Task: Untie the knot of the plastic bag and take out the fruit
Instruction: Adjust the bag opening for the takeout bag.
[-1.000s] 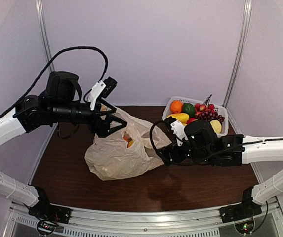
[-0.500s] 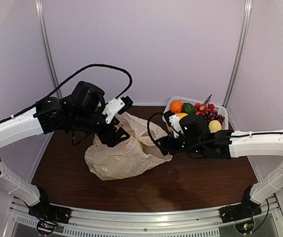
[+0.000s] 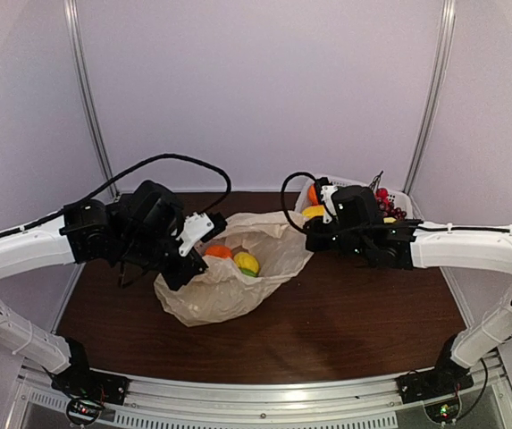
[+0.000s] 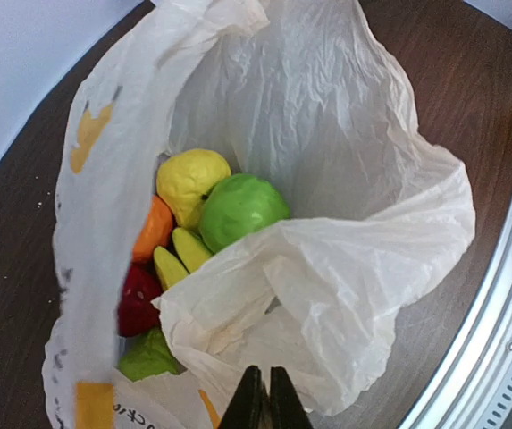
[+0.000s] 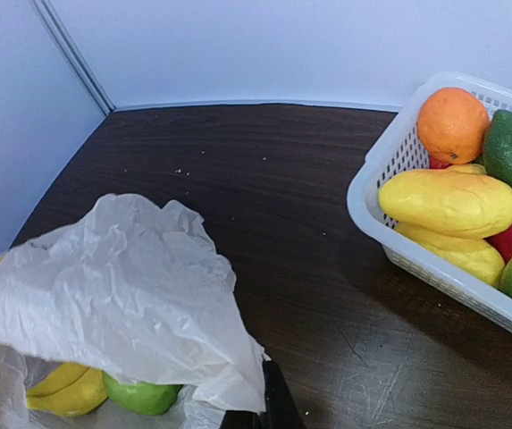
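Left hand [image 4: 263, 382] and right hand [image 5: 273, 402] both pinch plastic bag [image 3: 211, 299] rim, mouth spread between them on bench [image 3: 354, 313]. Film thin, slippery, probably tearable. Fruit [image 4: 238, 210] just beyond left hand; likely light, firm, grab from above.

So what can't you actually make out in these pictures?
Number of fruit: in the left wrist view, a fold of the plastic bag covers the lower pieces.
Contents of the basket: the right wrist view's edge cuts them off; from above, the right arm covers most.
Fingertips of the right gripper: bag plastic and the bottom edge hide them in the right wrist view.
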Motion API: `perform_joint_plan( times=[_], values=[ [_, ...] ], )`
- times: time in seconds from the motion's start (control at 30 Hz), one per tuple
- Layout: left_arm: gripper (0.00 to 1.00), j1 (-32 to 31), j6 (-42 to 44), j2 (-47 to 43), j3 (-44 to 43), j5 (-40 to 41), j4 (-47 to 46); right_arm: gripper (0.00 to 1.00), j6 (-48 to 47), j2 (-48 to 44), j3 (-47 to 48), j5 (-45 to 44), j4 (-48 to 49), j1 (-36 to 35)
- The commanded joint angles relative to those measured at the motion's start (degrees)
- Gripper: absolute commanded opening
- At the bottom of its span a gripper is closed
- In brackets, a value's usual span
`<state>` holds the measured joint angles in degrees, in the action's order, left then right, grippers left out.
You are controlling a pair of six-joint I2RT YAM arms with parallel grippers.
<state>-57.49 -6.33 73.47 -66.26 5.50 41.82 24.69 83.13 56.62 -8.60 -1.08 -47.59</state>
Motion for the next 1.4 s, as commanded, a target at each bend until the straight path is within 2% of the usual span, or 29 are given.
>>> perform_joint_plan(
  times=[0.0,0.2,0.33,0.37,0.43,0.57,0.63,0.7,0.83,1.07,1.2,1.37],
  values=[
    [0.03,-0.27,1.52,-4.21,2.98,-7.96,0.19,0.00,6.11,-1.88,-1.23,-1.76,0.81,3.64],
    [0.03,-0.28,4.49,-6.86,3.20,-12.47,2.71,0.00,8.94,-4.90,-4.61,-3.12,0.40,6.14],
    [0.24,-0.30,3.16,-6.66,1.08,-16.46,1.03,0.00,6.57,-6.71,-5.69,1.91,0.91,6.14],
    [0.33,-0.33,2.40,-6.44,0.09,-17.16,-0.49,0.01,5.65,-6.97,-5.50,3.58,0.94,6.12],
    [0.45,-0.28,0.71,-5.95,-3.09,-17.51,-2.40,0.10,4.33,-7.75,-5.03,6.36,-0.10,6.11],
    [0.74,-0.23,-3.09,-4.34,-11.56,-16.15,-4.03,0.53,3.89,-11.70,-5.76,8.11,-3.10,5.96],
    [0.85,-0.11,-4.47,-3.12,-15.28,-15.47,-4.47,0.66,4.80,-14.79,-7.15,8.37,-3.56,5.77],
    [0.91,0.24,-5.22,-1.62,-18.50,-14.50,-4.29,0.76,6.14,-17.50,-8.98,8.51,-3.52,5.38],
    [0.96,2.03,-5.21,2.31,-23.97,-11.28,-1.69,0.88,7.78,-22.42,-12.65,10.14,-1.98,2.75],
    [0.98,8.40,-4.19,7.70,-25.29,-8.25,-0.06,0.91,2.45,-26.81,-15.35,8.25,0.94,-7.83],
    [0.98,12.44,-3.80,10.02,-24.34,-14.29,-0.02,0.92,-1.26,-26.08,-14.50,7.67,3.56,-12.62],
    [0.98,13.03,-2.67,13.43,-23.78,-16.86,1.16,0.92,-6.06,-19.93,-9.72,10.12,4.15,-14.65]
  ],
)
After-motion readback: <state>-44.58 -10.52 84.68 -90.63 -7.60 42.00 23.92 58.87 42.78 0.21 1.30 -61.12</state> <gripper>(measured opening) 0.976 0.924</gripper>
